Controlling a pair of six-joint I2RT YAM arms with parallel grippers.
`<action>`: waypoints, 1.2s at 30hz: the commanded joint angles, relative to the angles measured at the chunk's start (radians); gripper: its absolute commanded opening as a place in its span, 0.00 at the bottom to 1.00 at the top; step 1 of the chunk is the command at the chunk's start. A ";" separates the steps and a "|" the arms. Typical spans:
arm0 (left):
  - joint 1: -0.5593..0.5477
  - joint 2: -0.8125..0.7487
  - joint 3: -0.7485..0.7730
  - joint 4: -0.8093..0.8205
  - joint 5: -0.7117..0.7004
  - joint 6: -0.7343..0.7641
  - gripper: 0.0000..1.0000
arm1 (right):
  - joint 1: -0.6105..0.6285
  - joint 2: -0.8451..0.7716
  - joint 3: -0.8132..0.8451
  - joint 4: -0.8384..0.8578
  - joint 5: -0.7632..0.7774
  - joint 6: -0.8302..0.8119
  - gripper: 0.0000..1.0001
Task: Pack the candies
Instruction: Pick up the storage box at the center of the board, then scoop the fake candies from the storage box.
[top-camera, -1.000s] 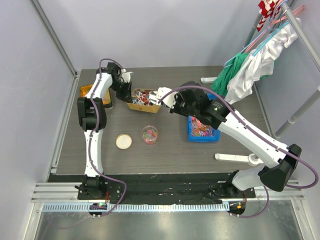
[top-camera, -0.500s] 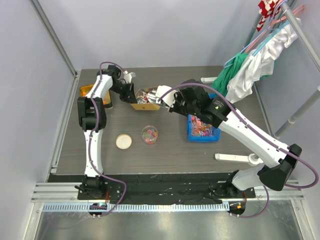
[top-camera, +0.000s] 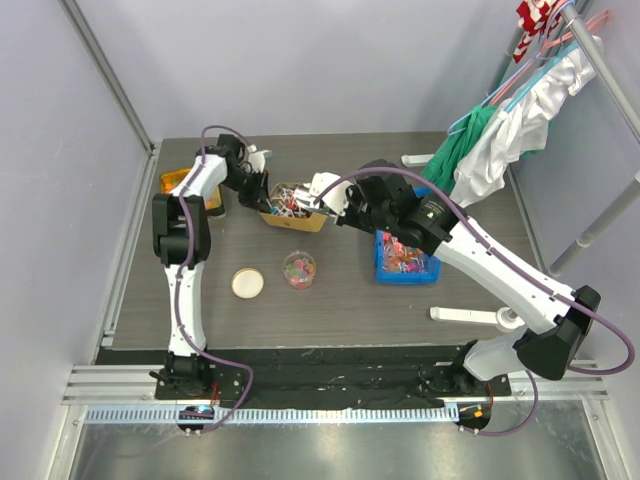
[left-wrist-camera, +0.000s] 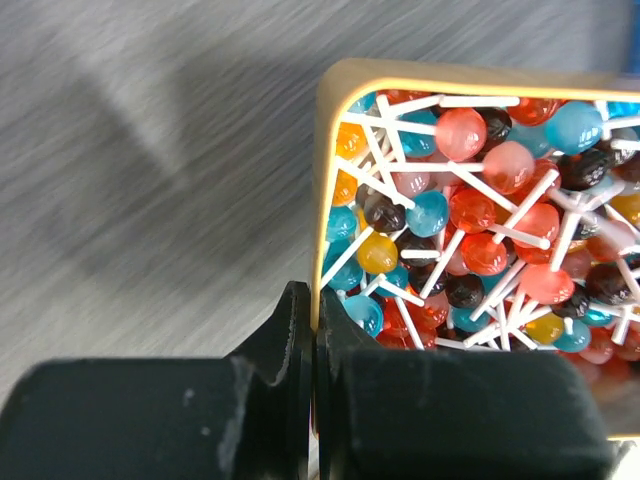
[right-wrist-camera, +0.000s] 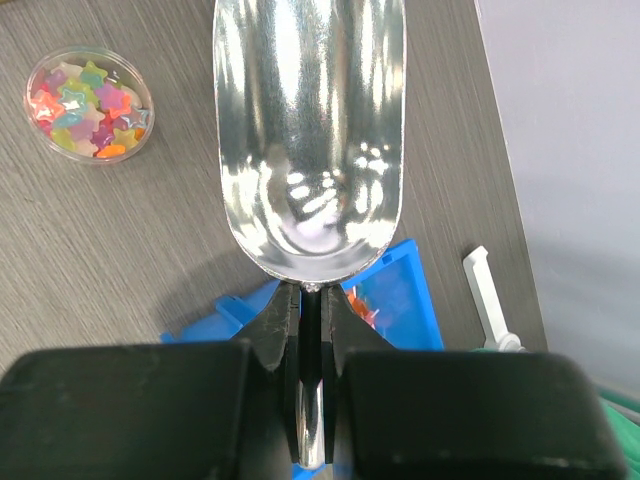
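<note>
White tubular links and black joint housings on left arm and right arm. A purple cable loops along each, up from black bases. Matte black blocky fingers on left gripper and right gripper.

One scoop, one lid, one yellow box, one blue bin.

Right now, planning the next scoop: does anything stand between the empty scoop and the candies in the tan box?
Nothing visible: the tan box is open-topped, the candies exposed; the left end effector only pinches its wall.
</note>
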 joint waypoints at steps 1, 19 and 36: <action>-0.013 -0.194 -0.122 0.177 -0.106 -0.080 0.00 | 0.009 0.001 0.043 0.042 0.039 0.006 0.01; -0.105 -0.429 -0.351 0.356 -0.370 -0.117 0.00 | 0.047 0.208 0.160 -0.014 0.468 -0.145 0.01; -0.154 -0.501 -0.412 0.377 -0.484 -0.151 0.00 | 0.099 0.431 0.226 0.009 0.667 -0.436 0.01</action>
